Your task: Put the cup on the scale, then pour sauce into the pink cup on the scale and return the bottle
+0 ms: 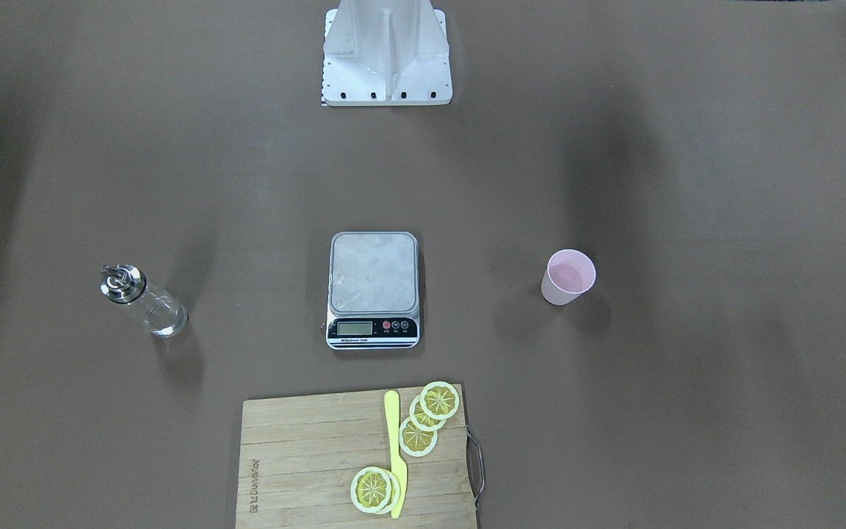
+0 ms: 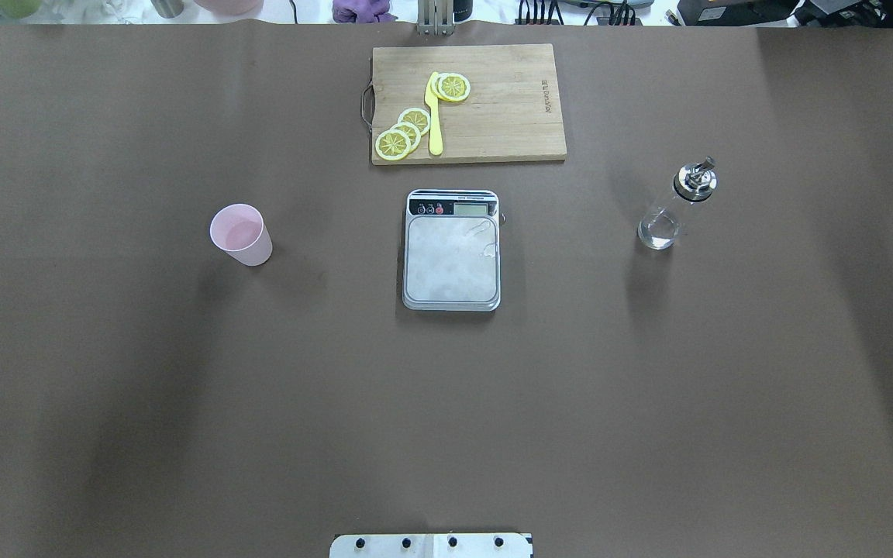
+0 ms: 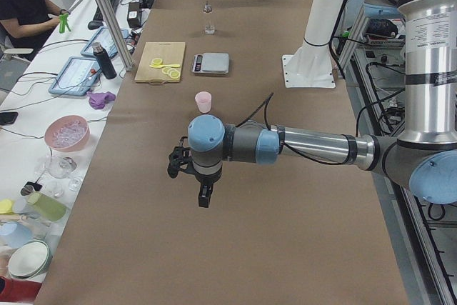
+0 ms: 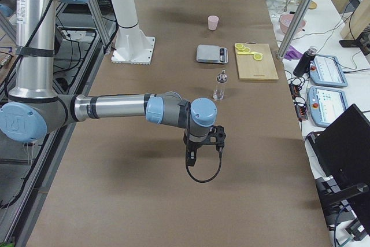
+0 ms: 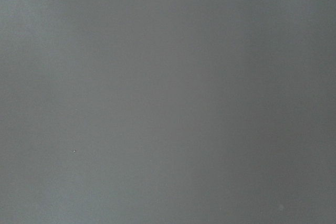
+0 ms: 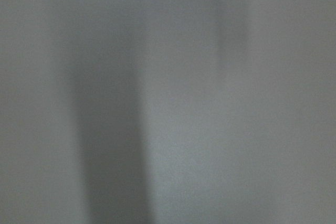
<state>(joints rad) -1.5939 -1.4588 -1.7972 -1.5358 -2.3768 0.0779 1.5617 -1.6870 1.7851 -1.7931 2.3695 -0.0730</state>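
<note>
Here the cup [image 3: 203, 101] stands well apart from left tool [image 3: 204, 196] and right tool [image 4: 189, 158]; openness unclear.

Soft, even light falls from above on the brown table [image 2: 105, 349], with broad dim bands crossing it toward both ends. The cup [image 2: 242, 234], bottle [image 2: 671, 213] and scale [image 2: 452, 260] throw faint, fuzzy-edged shadows toward the overhead view's lower edge. The scale's steel top shows pale cloudy reflections, and the bottle's cap glints. The fixed views are sharp. Both wrist views are plain grey blur, the right one with a darker upright band.
</note>
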